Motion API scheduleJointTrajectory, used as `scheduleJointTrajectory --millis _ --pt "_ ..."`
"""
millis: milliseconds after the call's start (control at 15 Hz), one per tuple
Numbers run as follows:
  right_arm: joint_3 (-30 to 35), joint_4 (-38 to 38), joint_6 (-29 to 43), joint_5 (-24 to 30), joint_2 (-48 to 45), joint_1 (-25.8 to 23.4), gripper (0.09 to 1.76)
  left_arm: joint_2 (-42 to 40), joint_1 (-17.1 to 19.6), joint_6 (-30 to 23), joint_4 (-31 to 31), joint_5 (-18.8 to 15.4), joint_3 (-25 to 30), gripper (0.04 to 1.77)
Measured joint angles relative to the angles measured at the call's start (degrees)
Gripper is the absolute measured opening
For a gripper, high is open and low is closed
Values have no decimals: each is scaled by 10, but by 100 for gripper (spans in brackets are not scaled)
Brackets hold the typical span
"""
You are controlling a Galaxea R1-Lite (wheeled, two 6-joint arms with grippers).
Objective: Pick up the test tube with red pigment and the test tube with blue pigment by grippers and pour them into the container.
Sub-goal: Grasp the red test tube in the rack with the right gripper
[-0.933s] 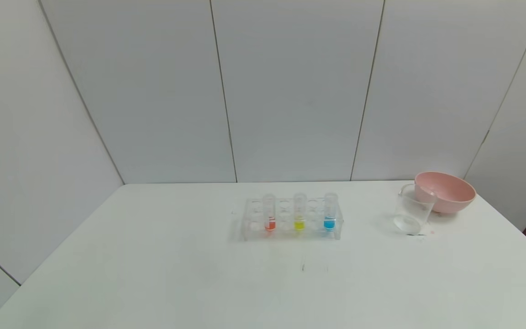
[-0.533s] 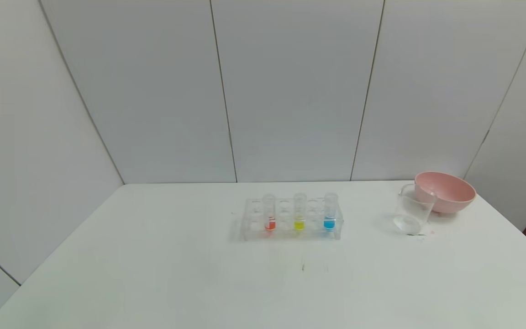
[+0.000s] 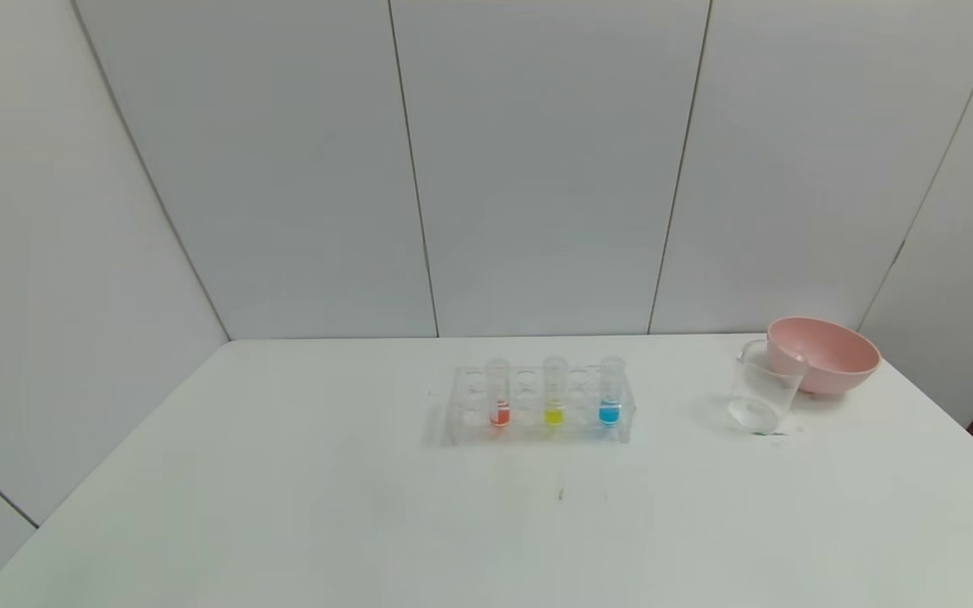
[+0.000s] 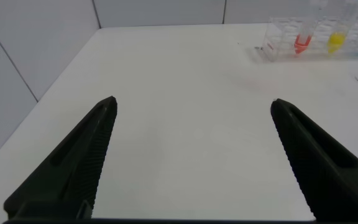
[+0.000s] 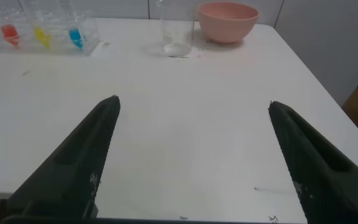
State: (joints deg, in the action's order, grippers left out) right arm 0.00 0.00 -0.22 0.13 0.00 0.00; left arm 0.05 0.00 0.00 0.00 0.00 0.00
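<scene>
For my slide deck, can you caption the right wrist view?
Right gripper open over the table, facing the beaker, pink bowl and tube rack.

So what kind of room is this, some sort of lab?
Probably a mock chemistry bench: a clear tube rack holding coloured liquids, a clear beaker and a pink bowl on a plain white table with bare panelled walls.
</scene>
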Motion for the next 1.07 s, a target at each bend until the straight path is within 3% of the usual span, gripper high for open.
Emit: scheduleJointTrajectory --millis 867,1067 --pt "-4 7 5 -6 0 1 171 0 0 0 0 0 0 176" --pt "-45 3 4 -6 0 0 171 0 0 0 0 0 0 176"
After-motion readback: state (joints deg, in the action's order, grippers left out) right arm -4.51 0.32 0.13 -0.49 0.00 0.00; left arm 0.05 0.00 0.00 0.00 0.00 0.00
